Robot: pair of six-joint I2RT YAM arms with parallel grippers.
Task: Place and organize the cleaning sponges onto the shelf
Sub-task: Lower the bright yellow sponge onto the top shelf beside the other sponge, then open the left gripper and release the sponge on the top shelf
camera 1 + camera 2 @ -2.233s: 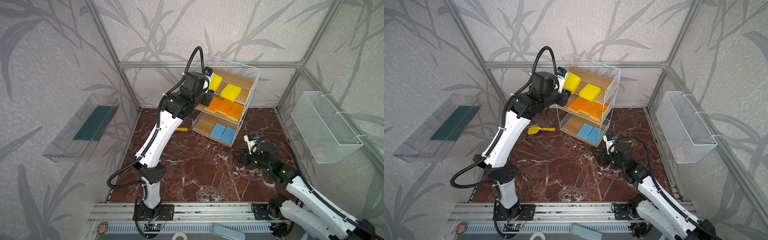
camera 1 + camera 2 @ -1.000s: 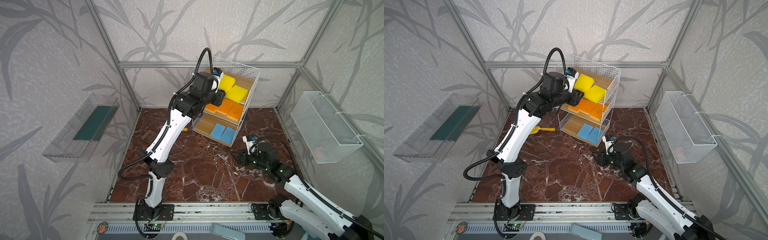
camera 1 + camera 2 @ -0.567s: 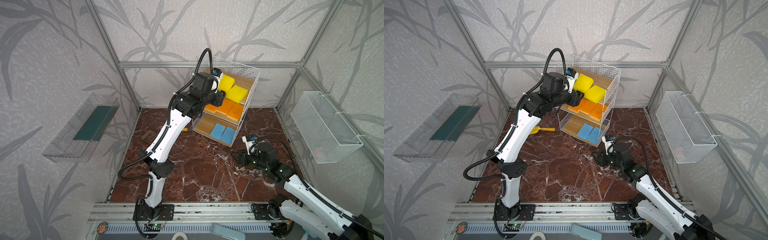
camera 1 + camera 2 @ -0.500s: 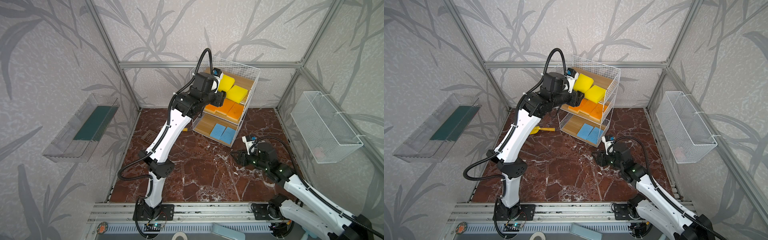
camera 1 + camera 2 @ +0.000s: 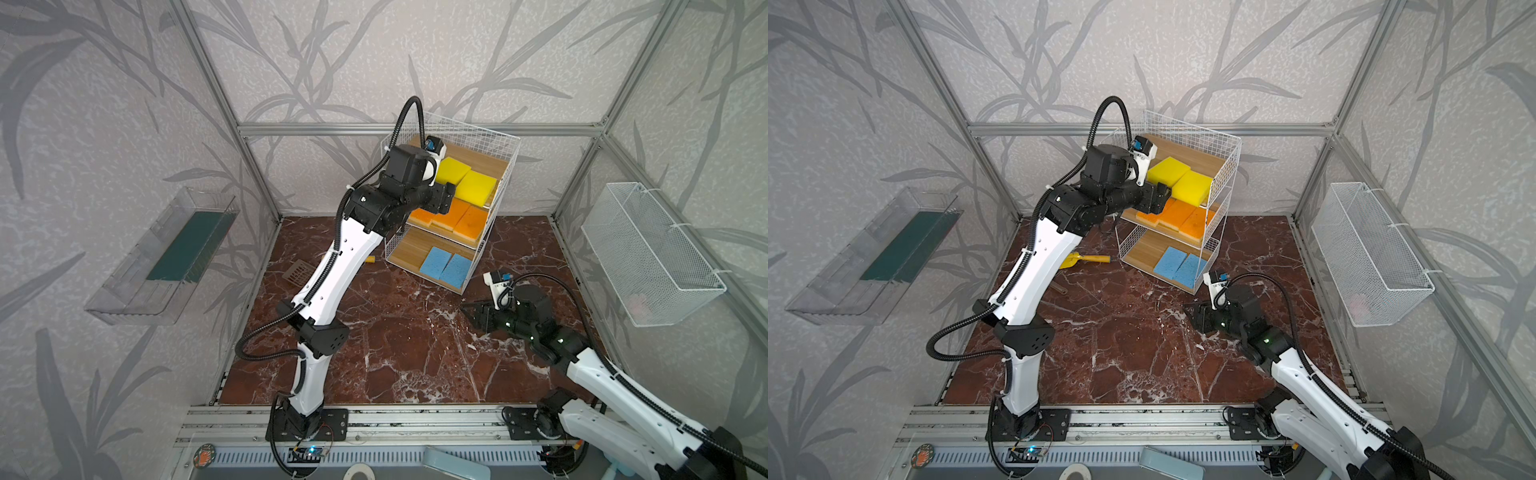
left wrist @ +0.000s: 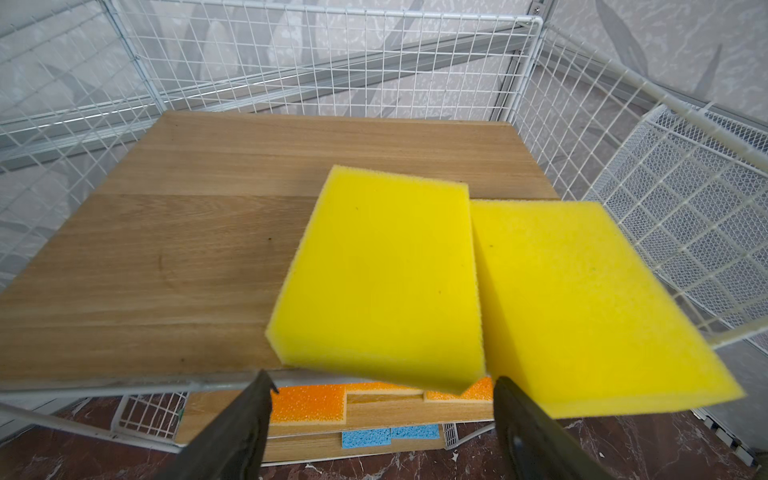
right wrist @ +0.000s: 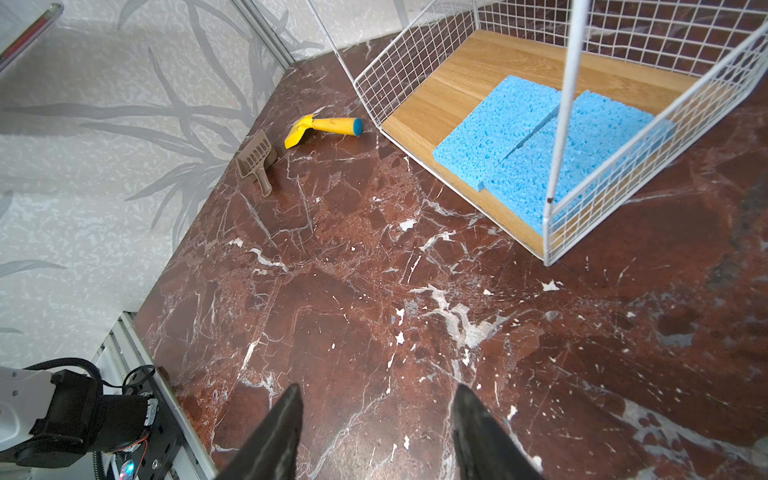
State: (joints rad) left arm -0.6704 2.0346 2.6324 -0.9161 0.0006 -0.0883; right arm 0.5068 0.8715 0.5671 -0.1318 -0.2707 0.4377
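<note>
The right gripper (image 7: 376, 388) hangs open and empty over the floor (image 7: 353, 270), near the blue sponges (image 7: 498, 133) on the bottom tier of the shelf (image 7: 469, 75). The left gripper (image 6: 381, 375) stands wide, holding nothing, its jaws flanking the near end of a yellow sponge (image 6: 386, 282) that lies on the top board (image 6: 166, 257), overhanging its front edge, against a second yellow sponge (image 6: 582, 307).

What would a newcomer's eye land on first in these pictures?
The white wire shelf at the back, colour-sorted: yellow sponges on top, orange sponges in the middle, blue sponges at the bottom. Then the left gripper, open at the top tier's front; the right gripper hangs open above the marble floor.
</note>
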